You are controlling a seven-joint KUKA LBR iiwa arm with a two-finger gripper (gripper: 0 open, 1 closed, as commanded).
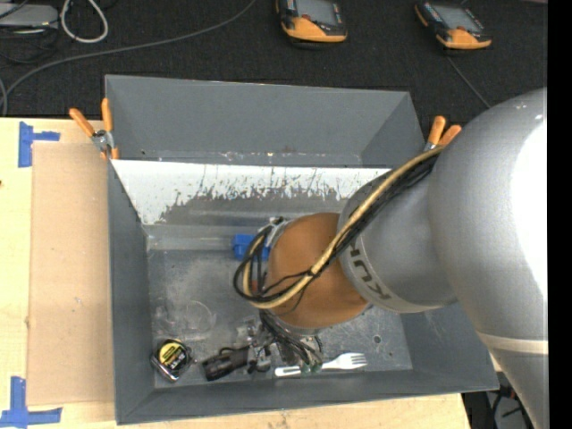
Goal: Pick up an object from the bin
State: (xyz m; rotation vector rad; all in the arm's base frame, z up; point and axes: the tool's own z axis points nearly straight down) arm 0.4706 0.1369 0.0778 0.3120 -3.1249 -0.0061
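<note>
Camera view: the gripper (279, 347) is hanging by the near edge of the bin (125, 266), between a black thing (223, 363) and a white fork (335, 362); its grip cannot be told.

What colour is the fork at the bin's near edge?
White; the fork shows best in the camera view.

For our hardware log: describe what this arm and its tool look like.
The arm is made of thick, rounded silver-grey links, with dark lettering on the one nearest the wrist. A smooth, bulbous orange cover wraps the wrist. Black and pale yellow cables run along the arm and loop over that cover. Below it the tool is a small, dark metal assembly.
</note>
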